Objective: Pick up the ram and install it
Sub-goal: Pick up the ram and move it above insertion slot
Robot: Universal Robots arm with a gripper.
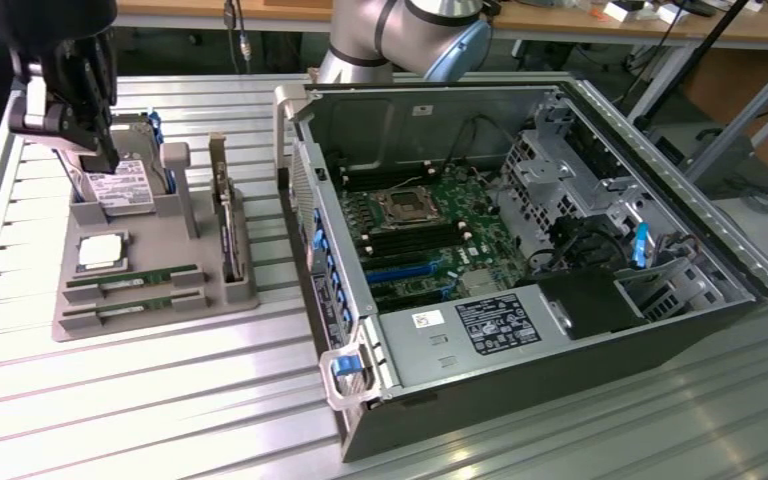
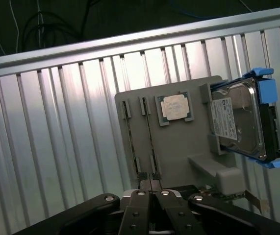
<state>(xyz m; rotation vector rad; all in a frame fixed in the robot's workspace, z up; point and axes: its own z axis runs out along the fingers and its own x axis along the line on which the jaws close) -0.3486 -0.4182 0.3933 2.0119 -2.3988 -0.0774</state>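
The black gripper [image 1: 97, 155] [image 2: 152, 188] is hanging with its two fingers pressed together, gripping nothing. In the exterior view it is hovering over the far end of a grey moulded plastic tray [image 1: 157, 240] [image 2: 179, 147], right by a silver labelled hard drive [image 1: 120, 188] [image 2: 238, 122] in blue brackets that is standing there.

The ram [image 1: 131, 275] [image 2: 148, 137], two long, narrow green circuit-board sticks, is sitting on edge in parallel slots at the tray's opposite end, untouched and apart from the gripper. A square silver processor [image 1: 101, 250] [image 2: 175, 107] is lying between the ram and the hard drive. A wider green expansion card [image 1: 228, 225] is standing along the tray's edge closest to an open black computer case [image 1: 411, 125]. Tray and case are resting side by side on a ribbed aluminium table [image 1: 157, 400] [image 2: 56, 122].
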